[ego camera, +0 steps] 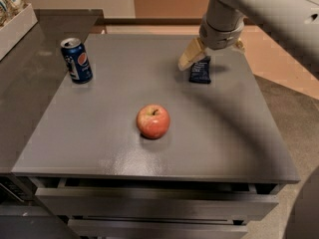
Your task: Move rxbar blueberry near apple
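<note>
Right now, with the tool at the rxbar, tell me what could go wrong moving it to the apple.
1. The tool is right at the flat rxbar blueberry, near the far edge of the table; a pinch could skid the wrapper instead of lifting it.
2. The apple is round and stands free mid-table; bumping it on arrival could roll it away.
</note>
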You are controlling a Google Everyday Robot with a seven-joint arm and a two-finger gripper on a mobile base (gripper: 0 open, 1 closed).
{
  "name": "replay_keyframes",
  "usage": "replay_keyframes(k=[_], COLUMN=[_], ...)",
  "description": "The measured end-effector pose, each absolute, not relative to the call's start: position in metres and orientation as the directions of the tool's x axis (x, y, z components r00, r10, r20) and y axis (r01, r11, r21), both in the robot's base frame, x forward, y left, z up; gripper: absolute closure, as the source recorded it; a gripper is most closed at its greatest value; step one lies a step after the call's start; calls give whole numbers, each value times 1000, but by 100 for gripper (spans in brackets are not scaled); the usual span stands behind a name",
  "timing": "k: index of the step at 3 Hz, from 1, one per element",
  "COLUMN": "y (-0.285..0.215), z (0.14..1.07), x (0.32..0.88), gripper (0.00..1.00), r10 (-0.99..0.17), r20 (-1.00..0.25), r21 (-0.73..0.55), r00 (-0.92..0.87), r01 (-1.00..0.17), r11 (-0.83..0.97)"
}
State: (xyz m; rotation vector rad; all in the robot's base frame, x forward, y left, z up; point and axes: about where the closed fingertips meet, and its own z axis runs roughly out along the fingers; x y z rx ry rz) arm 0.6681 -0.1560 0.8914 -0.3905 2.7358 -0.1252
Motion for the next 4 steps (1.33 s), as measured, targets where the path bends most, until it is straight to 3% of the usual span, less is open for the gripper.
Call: replay_keyframes(k=[2, 4], y=[-152, -157], z=[867, 842], x=[693, 707], gripper=[0, 0], r10=[-90, 17], r20=[-370, -339], r21=[-97, -55], r00=[-925, -940], r01=[-58, 38], r11=[994, 998])
